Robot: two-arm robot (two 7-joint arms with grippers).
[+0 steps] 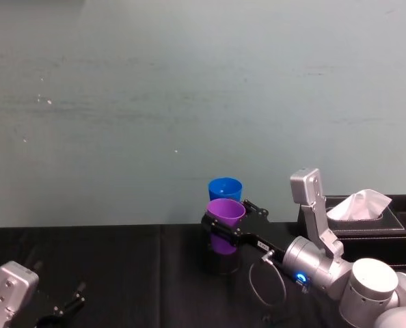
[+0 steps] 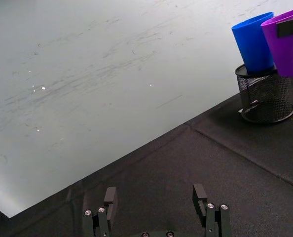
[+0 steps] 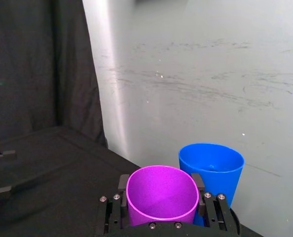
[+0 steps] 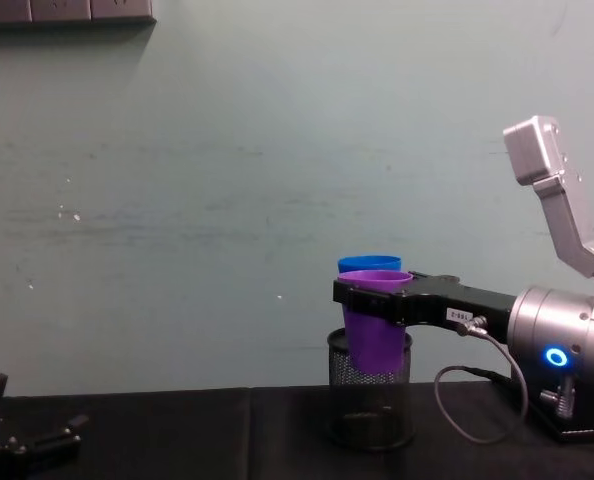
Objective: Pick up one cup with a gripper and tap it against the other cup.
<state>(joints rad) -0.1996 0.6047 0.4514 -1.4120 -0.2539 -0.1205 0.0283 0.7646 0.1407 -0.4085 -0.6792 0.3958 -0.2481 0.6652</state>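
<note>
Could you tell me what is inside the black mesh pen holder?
The blue cup stands on top of the pen holder, not inside it. The purple cup, clamped by the right end effector, hangs at its rim; whether it dips inside is unclear.

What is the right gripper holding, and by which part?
The right gripper is shut on the purple cup, a jaw on each side of its wall just under the rim. The left gripper, open, holds nothing.

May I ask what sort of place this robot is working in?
Probably a lab bench dressed as an office desk: a black-covered table against a bare pale wall, a mesh pen holder, a tissue box. The right gripper holds the purple cup beside the blue cup; the left gripper is parked low.
</note>
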